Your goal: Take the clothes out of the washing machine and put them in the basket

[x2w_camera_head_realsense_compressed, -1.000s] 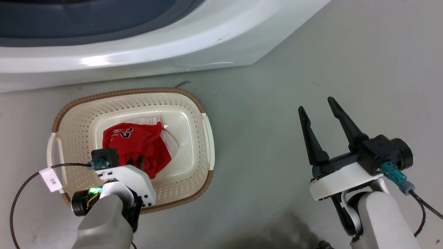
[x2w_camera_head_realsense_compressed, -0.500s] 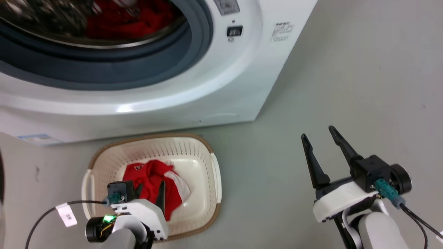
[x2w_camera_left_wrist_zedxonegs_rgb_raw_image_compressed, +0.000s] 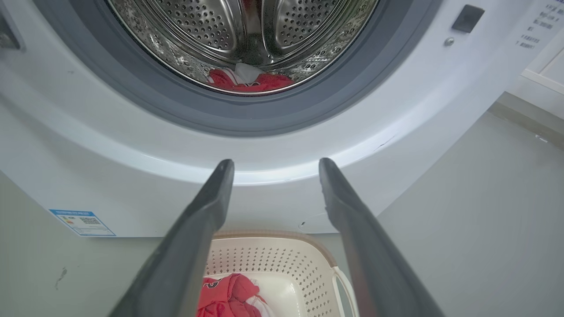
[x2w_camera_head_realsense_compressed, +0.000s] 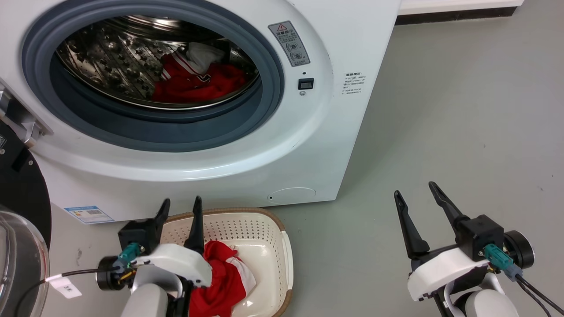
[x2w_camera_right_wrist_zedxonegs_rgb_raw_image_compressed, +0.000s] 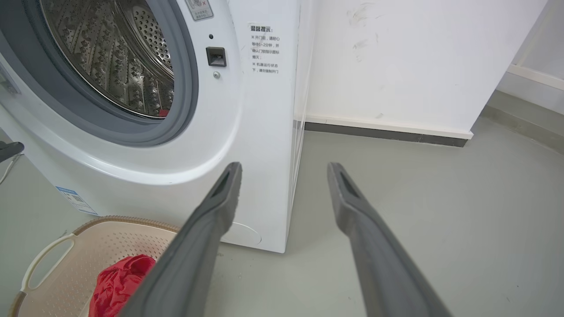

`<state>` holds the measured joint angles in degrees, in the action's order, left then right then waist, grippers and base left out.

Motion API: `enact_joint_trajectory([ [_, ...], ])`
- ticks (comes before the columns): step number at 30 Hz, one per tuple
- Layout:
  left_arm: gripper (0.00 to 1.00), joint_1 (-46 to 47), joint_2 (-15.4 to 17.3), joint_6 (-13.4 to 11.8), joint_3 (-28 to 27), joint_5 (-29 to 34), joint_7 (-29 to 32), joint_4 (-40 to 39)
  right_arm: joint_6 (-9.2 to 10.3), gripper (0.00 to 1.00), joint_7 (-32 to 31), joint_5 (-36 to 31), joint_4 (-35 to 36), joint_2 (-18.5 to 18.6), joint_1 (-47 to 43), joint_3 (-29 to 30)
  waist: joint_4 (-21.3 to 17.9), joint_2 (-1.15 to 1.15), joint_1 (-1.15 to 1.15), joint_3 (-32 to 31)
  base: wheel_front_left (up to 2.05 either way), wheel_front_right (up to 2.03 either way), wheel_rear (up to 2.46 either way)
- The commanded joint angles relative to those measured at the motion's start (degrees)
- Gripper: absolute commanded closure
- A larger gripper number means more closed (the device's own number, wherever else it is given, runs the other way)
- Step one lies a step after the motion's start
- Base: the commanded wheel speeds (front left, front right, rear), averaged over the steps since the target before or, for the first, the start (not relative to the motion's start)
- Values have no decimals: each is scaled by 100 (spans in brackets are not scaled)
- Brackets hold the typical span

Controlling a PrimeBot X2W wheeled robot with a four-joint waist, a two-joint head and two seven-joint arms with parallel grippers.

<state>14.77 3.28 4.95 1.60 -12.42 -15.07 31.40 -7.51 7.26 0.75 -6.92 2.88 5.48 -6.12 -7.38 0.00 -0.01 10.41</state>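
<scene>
The white washing machine (x2w_camera_head_realsense_compressed: 335,132) stands with its porthole uncovered. Red clothes (x2w_camera_head_realsense_compressed: 198,81) with white trim lie low in the steel drum (x2w_camera_head_realsense_compressed: 110,57), also seen as red clothes (x2w_camera_left_wrist_zedxonegs_rgb_raw_image_compressed: 251,81) in the left wrist view. The cream basket (x2w_camera_head_realsense_compressed: 273,229) sits on the floor before the machine and holds one red garment (x2w_camera_head_realsense_compressed: 220,277), seen too as a red garment (x2w_camera_right_wrist_zedxonegs_rgb_raw_image_compressed: 121,281) from the right wrist. My left gripper (x2w_camera_head_realsense_compressed: 180,207) is open and empty above the basket's near left side, fingers pointing at the machine. My right gripper (x2w_camera_head_realsense_compressed: 416,193) hangs open and empty over bare floor to the right.
The black-rimmed glass door (x2w_camera_head_realsense_compressed: 20,246) stands swung out at the far left, close to my left arm. Grey floor (x2w_camera_head_realsense_compressed: 462,110) stretches to the right of the machine. A white wall with a dark skirting (x2w_camera_right_wrist_zedxonegs_rgb_raw_image_compressed: 383,132) runs behind it.
The head camera has tilted up, bringing the drum and its clothes into sight. My left gripper rose from the red garment in the basket, open and empty. The right gripper rose too, still open.
</scene>
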Motion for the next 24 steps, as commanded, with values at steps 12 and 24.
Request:
enact_joint_trajectory([
  [12, 0, 1098, 45, 45, -411, -103, -14, -153, 4, 0, -50, 46, 189, -1, 58, -122, -179, 0, 1, 188, 0, 0, 0],
  [24, 0, 3201, 799, 134, -384, -38, 230, 1377, 4, 0, 162, 303, 142, -2, 428, -464, -740, 0, 1, 1163, 0, 0, 0],
])
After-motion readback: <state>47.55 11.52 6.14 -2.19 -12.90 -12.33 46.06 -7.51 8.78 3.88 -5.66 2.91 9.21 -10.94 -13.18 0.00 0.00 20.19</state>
